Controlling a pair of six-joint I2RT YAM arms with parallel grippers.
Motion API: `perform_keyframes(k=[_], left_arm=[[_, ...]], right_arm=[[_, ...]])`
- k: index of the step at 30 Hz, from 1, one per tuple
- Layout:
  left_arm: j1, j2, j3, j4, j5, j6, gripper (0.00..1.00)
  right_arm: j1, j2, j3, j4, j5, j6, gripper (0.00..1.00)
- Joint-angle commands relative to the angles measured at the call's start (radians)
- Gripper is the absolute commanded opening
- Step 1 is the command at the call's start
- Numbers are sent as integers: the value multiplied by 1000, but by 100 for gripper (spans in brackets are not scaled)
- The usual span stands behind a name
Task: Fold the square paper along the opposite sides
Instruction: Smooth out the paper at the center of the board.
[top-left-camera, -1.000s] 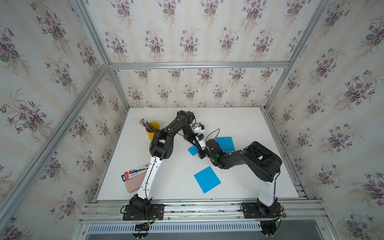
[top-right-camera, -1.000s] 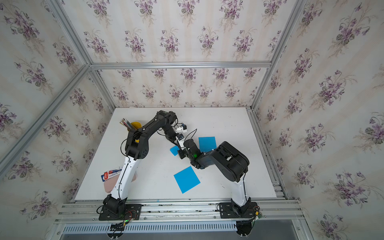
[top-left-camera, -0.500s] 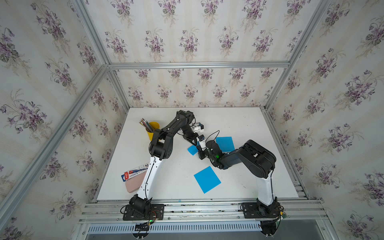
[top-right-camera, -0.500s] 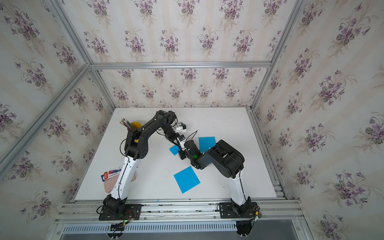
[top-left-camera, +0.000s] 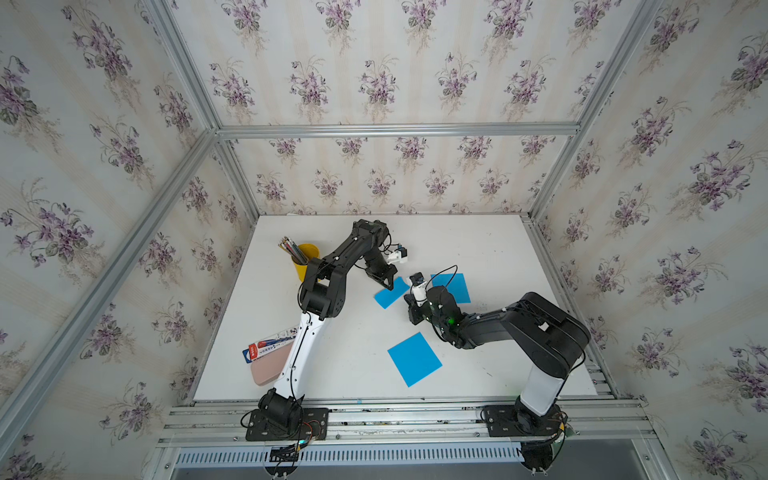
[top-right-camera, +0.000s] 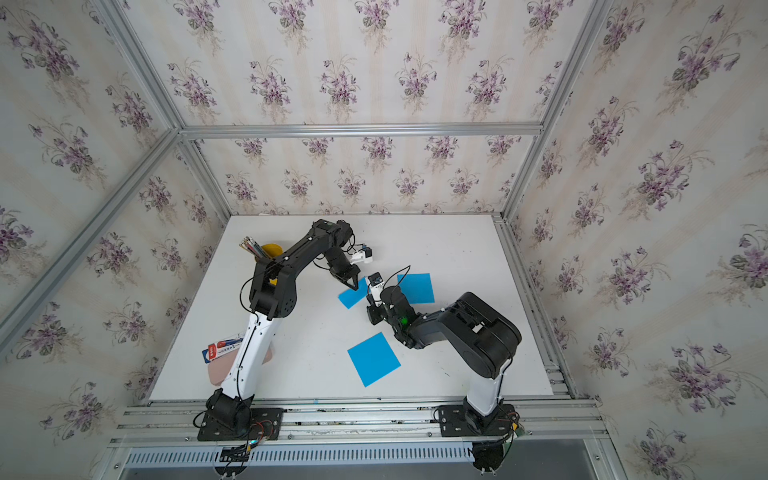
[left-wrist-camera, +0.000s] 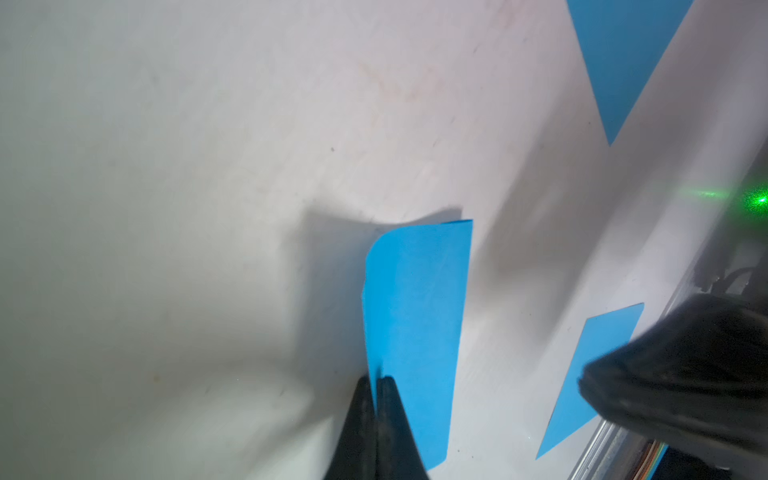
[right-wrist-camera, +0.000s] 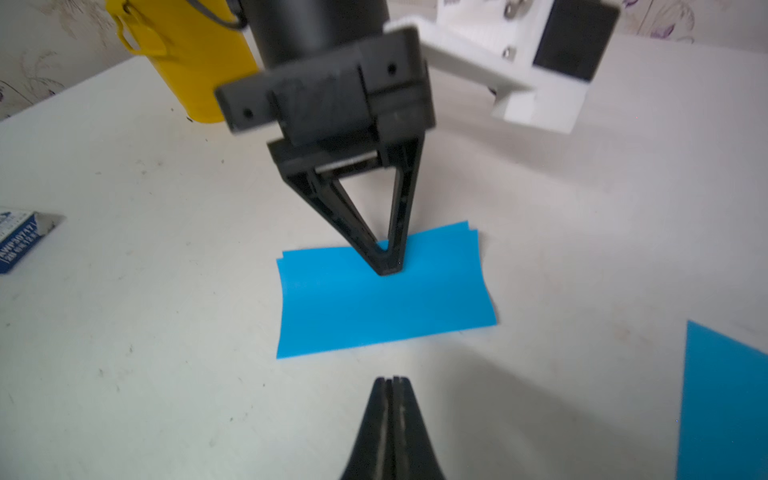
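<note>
The folded blue paper (right-wrist-camera: 382, 307) is touched from above by the left gripper (right-wrist-camera: 388, 270), jaws pressed together, while the right gripper (right-wrist-camera: 390, 380), likewise closed, is held just beside that paper.

The white surface (top-left-camera: 478, 249) is scuffed and faintly stained. Near its middle lies a blue folded paper (top-left-camera: 390, 293), its layered edges not quite matched. A flat front square (top-left-camera: 414, 359) lies nearer the front edge. A far square (top-left-camera: 455, 286) lies just beside the folded paper, partly hidden. On the left side stand a yellow cup (top-left-camera: 305, 257) of pencils and a packet (top-left-camera: 270, 347) touching a pink pouch (top-left-camera: 268, 368).
</note>
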Motion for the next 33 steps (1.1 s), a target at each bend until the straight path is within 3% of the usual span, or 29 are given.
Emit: perform_keyframes(k=[1, 25, 33], left_arm=[[1, -26, -40, 25, -69, -3, 3], [13, -15, -39, 20, -92, -25, 5], [10, -4, -34, 12, -95, -28, 5]], right_arm=[[-1, 18, -1, 88, -60, 2, 0], [-7, 246, 227, -5, -116, -38, 0], [3, 288, 319, -112, -100, -64, 0]])
